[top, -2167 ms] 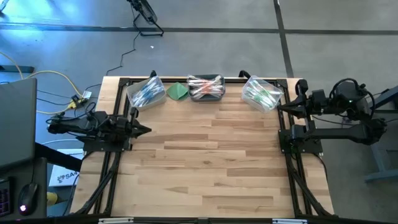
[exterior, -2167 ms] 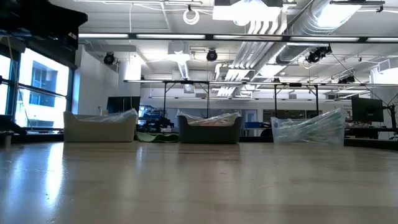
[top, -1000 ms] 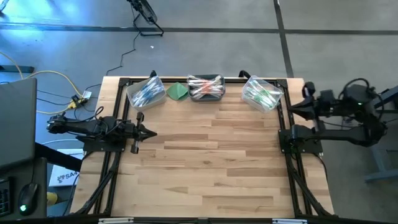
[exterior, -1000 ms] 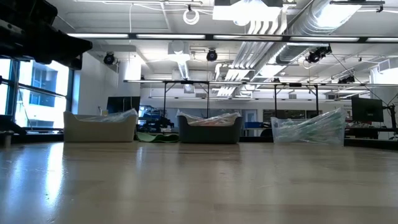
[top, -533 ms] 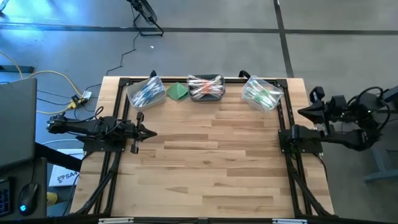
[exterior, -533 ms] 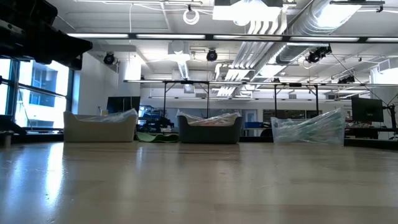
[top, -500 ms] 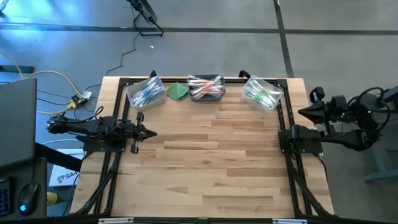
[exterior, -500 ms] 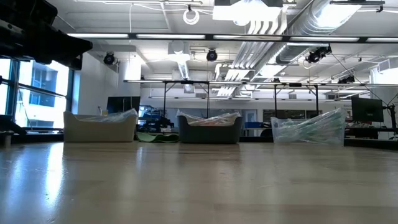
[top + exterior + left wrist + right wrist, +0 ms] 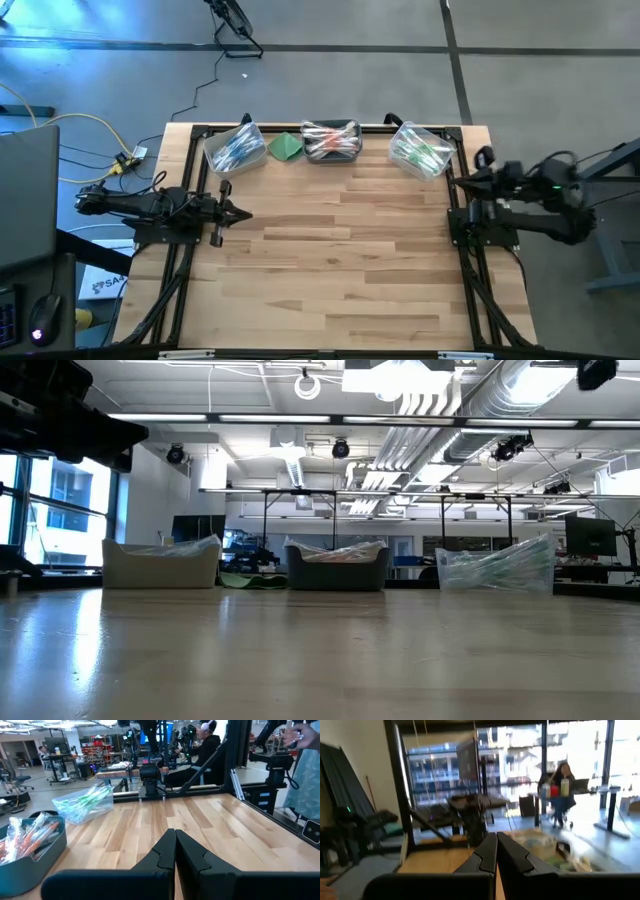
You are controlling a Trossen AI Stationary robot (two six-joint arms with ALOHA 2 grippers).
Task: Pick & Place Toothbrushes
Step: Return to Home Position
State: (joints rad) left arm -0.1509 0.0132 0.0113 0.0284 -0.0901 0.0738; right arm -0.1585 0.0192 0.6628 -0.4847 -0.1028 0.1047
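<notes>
The toothbrushes lie in three bins along the table's far edge. Blue ones fill the left bin (image 9: 236, 149), pink-orange ones the dark middle bin (image 9: 331, 141) and green ones the clear right bin (image 9: 420, 150). My left gripper (image 9: 243, 212) rests level at the table's left edge, pointing toward the right, its fingers (image 9: 175, 840) shut on nothing. My right gripper (image 9: 460, 180) hovers over the table's right edge, pointing toward the left. Its fingers (image 9: 496, 842) are also shut, with nothing between them. Both grippers stand well away from the bins.
A folded green cloth (image 9: 287, 147) lies between the left and middle bins. Black frame rails (image 9: 468, 260) run along the table's left and right sides. People sit at desks in the room beyond the table. Bare wood (image 9: 340, 250) spans the space between the arms.
My right arm has folded downward over its base at the table's right edge. Its gripper has sunk and tipped closer to level, still shut. A part of that arm now shows in the low view's upper right corner.
</notes>
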